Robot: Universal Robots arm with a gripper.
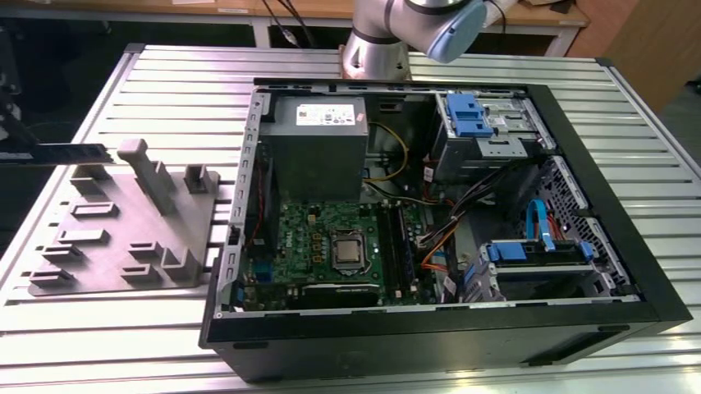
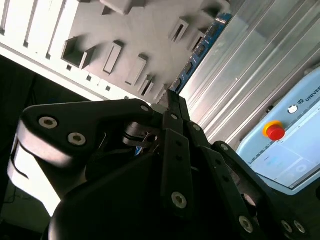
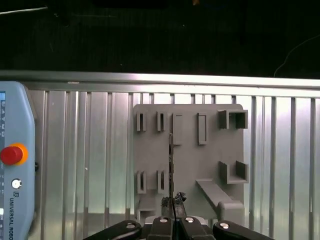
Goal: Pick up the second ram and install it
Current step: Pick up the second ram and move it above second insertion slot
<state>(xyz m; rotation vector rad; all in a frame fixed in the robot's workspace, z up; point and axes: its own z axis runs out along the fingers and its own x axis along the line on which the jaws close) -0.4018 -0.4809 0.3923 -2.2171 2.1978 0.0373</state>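
First wrist view gives us the clearest reading: the tool is clenched on the middle of the second ram, which we see edge-on as a thin dark line that runs straight out from the fingertips over the grey holder tray. In the second wrist view the same stick shows its blue-green edge, reaching away from the black body of the tool past the border of the tray. In the exterior view the second ram lies level at the exterior view's far left, just over the corner of the holder tray and well apart from the open computer case. It is fully free of the tray. We judge that the step in hand is the carrying of the stick, so the grip matters most. As the stick is held near its middle, the free ends can swing or tilt, and we think a slow, smooth movement is best, with the board kept level. On the way to the long black slots on the motherboard, the free ends must stay clear of the case wall and of the loose cables inside. The slatted desk carries the tray and the case.
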